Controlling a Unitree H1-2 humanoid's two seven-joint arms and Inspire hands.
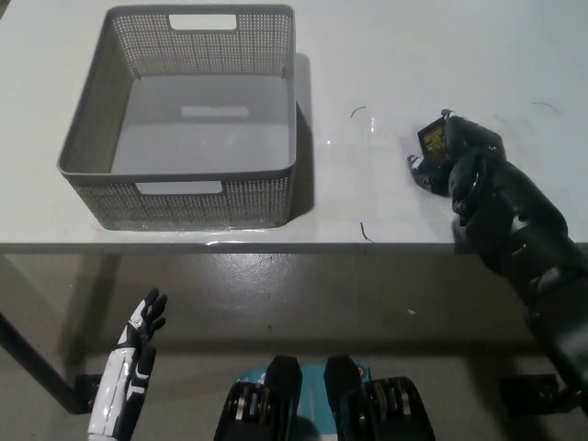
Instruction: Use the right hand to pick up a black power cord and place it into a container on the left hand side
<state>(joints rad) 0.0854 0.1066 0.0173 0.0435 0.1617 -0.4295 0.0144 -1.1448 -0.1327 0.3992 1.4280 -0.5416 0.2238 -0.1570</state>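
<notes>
Desk (441, 55): we are seeing the black power cord at our right hand.
Container (184, 124): empty, well left of our right robot hand (455, 156).
Right robot hand: curled, grip unclear.
Left robot hand (138, 344): spread, resting low.

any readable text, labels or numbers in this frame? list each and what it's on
None can be read.
Small label on the black power cord's block, at the right hand: orange and dark markings show, but too small and blurred to read.
Grey basket: only perforations and handle cutouts, no text visible.
White left hand, low at the left below the table edge: dark markings, no readable text.
</notes>
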